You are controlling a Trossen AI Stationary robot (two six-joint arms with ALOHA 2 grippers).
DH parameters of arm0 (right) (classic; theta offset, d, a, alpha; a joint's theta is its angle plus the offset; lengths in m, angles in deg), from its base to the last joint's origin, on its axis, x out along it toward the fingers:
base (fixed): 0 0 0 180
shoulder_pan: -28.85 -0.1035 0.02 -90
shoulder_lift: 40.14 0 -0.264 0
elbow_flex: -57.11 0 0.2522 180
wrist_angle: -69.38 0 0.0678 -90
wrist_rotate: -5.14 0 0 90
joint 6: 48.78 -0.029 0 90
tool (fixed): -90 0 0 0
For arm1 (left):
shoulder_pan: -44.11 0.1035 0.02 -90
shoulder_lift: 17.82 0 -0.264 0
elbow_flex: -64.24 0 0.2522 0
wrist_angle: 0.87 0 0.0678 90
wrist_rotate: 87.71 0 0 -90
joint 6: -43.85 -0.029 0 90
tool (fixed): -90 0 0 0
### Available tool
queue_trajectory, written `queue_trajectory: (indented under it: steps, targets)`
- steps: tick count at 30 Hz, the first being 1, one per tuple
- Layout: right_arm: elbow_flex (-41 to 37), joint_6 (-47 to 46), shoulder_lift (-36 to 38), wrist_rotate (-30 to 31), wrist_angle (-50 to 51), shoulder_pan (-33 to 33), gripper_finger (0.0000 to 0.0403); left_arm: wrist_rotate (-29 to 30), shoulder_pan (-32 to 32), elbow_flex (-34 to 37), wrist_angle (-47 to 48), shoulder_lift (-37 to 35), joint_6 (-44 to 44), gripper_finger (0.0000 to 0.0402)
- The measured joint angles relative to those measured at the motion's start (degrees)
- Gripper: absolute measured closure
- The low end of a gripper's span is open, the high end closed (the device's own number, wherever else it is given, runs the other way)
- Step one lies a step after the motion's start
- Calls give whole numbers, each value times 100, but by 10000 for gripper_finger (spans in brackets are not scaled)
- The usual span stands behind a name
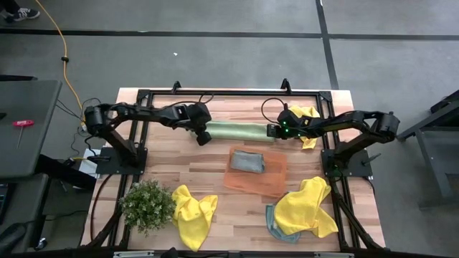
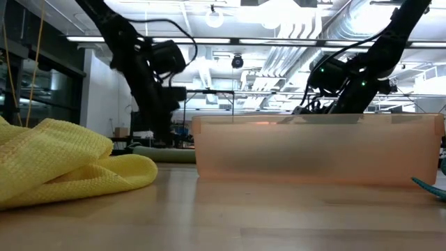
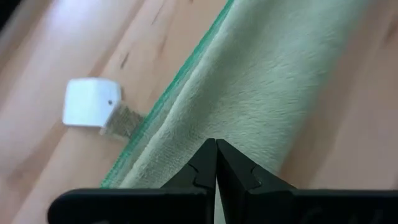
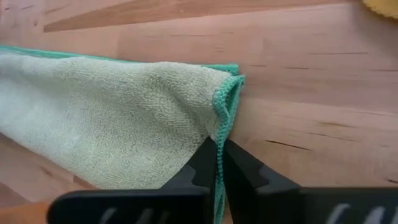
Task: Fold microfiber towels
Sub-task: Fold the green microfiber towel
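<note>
High view: the pale green towel (image 1: 235,131), already doubled into a strip near the far edge of the tabletop (image 1: 215,175), is pinched at one end by the right claw, with the left claw (image 1: 204,138) empty above the other. One grey-blue towel (image 1: 247,160) is seen folded on the orange mat (image 1: 269,183); the yellow towels (image 1: 307,208) are left crumpled.

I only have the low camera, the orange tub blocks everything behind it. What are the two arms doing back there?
Observer: Both are at one long folded pale green towel, one at each end.
Operator: Is the right gripper holding it?
Observer: Yes, the right gripper is shut on the towel's green-stitched edge at the end.
Operator: And the left one?
Observer: The left gripper is shut, empty above the towel's other end, beside a white tag.
</note>
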State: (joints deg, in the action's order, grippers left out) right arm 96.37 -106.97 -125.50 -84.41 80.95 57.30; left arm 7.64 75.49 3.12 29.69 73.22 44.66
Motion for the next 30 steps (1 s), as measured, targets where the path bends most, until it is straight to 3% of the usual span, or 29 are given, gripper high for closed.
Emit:
queue_trajectory:
  steps: [16,30]
  targets:
    - [-20,321,255,-143,191,13,402,110,185,-2,62,-2357,-508,401]
    - [-28,730,1033,-23,1459,10,403,295,183,0,651,-2639,-298,401]
